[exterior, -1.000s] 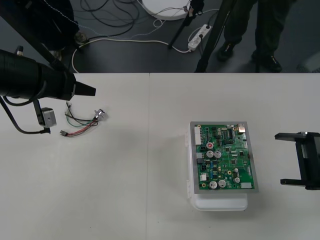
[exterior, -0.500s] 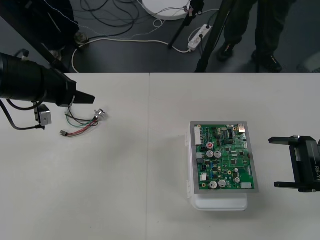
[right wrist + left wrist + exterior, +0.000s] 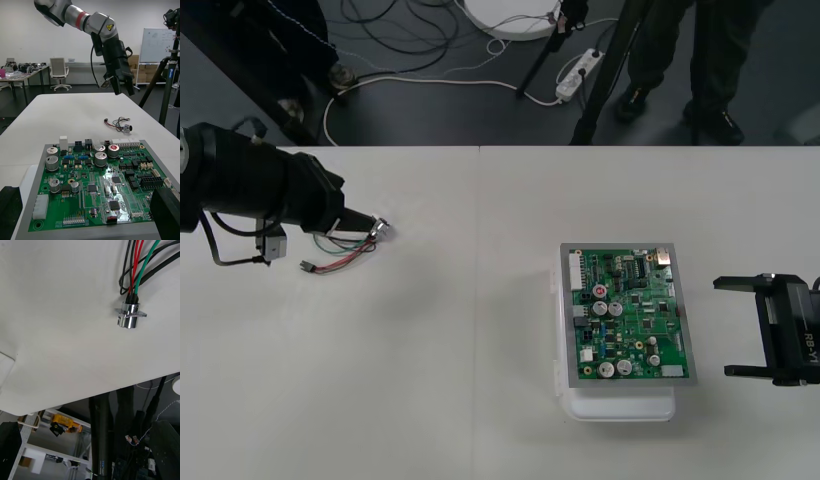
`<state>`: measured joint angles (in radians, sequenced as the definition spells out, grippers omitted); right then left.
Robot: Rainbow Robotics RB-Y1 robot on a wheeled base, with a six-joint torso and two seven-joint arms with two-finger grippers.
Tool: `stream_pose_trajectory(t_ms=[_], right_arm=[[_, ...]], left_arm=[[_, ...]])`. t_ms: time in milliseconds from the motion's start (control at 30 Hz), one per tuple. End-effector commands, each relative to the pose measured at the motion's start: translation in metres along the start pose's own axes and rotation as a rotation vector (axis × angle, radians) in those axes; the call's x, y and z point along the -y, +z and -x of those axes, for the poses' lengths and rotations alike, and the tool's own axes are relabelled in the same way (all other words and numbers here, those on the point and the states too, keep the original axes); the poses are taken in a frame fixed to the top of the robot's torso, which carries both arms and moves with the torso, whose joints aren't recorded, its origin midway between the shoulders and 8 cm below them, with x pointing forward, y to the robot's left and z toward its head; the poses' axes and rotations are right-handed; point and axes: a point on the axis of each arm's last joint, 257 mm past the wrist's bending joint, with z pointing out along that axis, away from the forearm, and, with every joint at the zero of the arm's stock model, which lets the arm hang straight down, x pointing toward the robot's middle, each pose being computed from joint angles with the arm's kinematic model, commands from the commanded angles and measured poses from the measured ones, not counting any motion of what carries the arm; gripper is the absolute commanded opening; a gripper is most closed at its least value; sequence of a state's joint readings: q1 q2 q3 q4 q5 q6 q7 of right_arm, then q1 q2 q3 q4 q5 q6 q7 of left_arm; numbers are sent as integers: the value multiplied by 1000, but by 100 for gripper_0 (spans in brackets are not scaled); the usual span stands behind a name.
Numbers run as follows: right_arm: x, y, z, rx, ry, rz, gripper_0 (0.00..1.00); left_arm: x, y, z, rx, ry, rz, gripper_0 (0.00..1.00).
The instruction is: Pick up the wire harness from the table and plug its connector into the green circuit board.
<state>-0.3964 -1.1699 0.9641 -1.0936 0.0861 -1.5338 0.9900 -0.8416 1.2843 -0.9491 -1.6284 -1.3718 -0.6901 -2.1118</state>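
Beneath the spread-open left gripper (image 3: pixel 360 220) lies the wire harness (image 3: pixel 338 252).
Its metal socket (image 3: pixel 129 315) sits just ahead of that claw; the right gripper (image 3: pixel 722 327), also spread, waits beside the green circuit board (image 3: pixel 630 315).

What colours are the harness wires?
Red, black and green wires; clearest in the left wrist view.

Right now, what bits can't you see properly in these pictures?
- Front view: the left gripper hangs over the harness, hiding some of its wires beside the socket.
- Front view: the plug is too small to show its pins.
- Left wrist view: the wires run off the edge, cutting off the plug end.
- Right wrist view: one of the right gripper's fingers covers a near corner of the green circuit board.
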Motion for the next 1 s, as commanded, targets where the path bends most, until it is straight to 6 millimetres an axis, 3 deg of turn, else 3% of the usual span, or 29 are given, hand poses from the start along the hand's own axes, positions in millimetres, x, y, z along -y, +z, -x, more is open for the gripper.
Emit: stream_pose_trajectory(t_ms=[33, 300, 1000], right_arm=[[1, 1, 11, 47, 30, -1, 100], [5, -1, 12, 56, 34, -24, 100], [11, -1, 16, 82, 31, -61, 100]], left_arm=[[41, -20, -16, -31, 123, -113, 100], [50, -19, -7, -12, 113, -131, 100], [67, 12, 16, 101, 27, -86, 100]])
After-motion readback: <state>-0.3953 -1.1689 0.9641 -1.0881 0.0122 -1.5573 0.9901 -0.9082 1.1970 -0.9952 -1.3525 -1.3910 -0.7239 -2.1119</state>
